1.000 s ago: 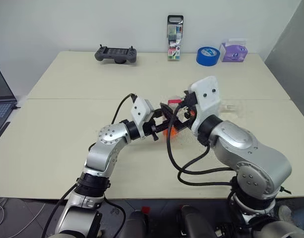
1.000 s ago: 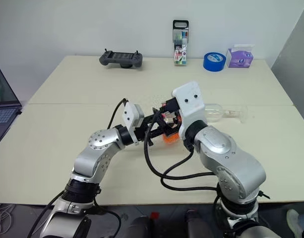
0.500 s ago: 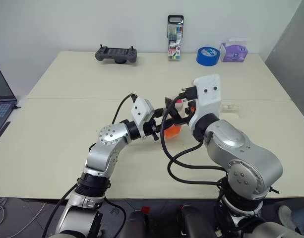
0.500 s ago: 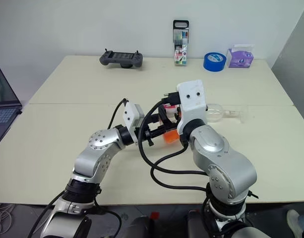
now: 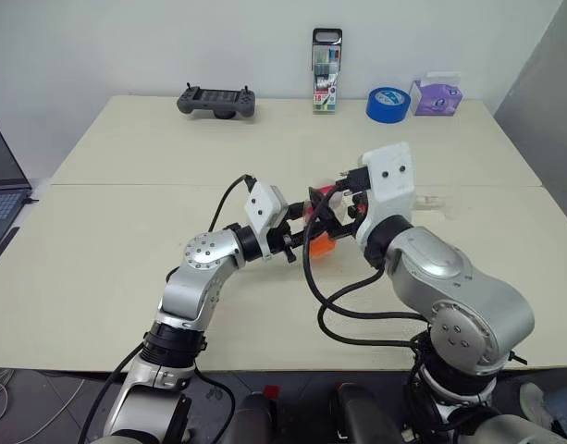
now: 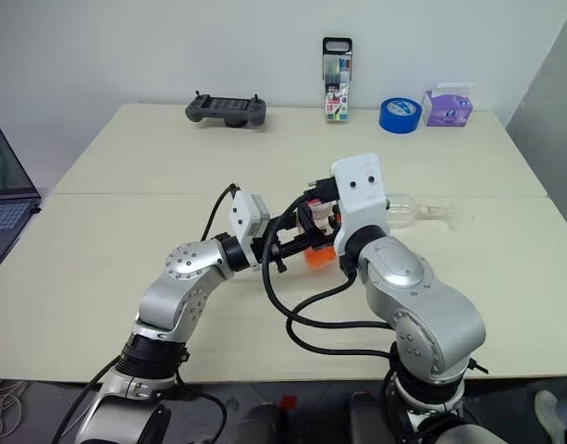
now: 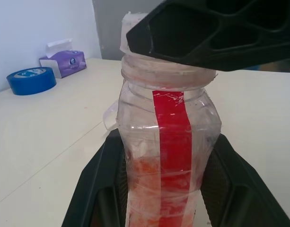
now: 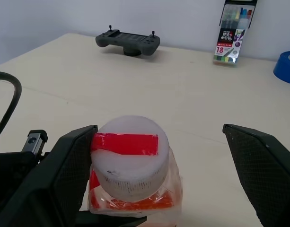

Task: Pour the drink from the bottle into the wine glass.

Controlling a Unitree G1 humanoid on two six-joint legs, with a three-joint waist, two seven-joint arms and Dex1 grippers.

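Left wrist view gave me the clearest look: the bottle [image 7: 168, 156] stood upright between my left gripper's [image 7: 166, 189] two black fingers [image 7: 100, 184], which were clamped tight on its squarish sides. The red label strip [image 7: 172, 142] ran down the face toward the camera, and the drink [image 7: 152, 189], that orange-red stuff, filled only the lower part. One black finger of my right gripper [image 8: 159, 165] hung across the top by the neck.

From the right wrist view I was looking down on the cap [image 8: 130, 156], pale top with a red strip across it. The right gripper's fingers [image 8: 64, 170] were spread wide, one on each side of the cap. I couldn't tell if the near one was actually touching it; the far one was clearly apart.

In the head views the two grippers met over the middle of the table [image 5: 126, 240], bottle held above the surface. The wine glass [image 6: 408, 209] lay on its side on the table just behind my right wrist, foot pointing to the right.

Along the far edge sat a game controller [image 5: 216, 100], a clear case of coloured pens [image 5: 326, 72], a blue tape roll [image 5: 388, 104] and a purple tissue box [image 5: 436, 95]. A laptop [image 6: 6, 199] showed off the left side.
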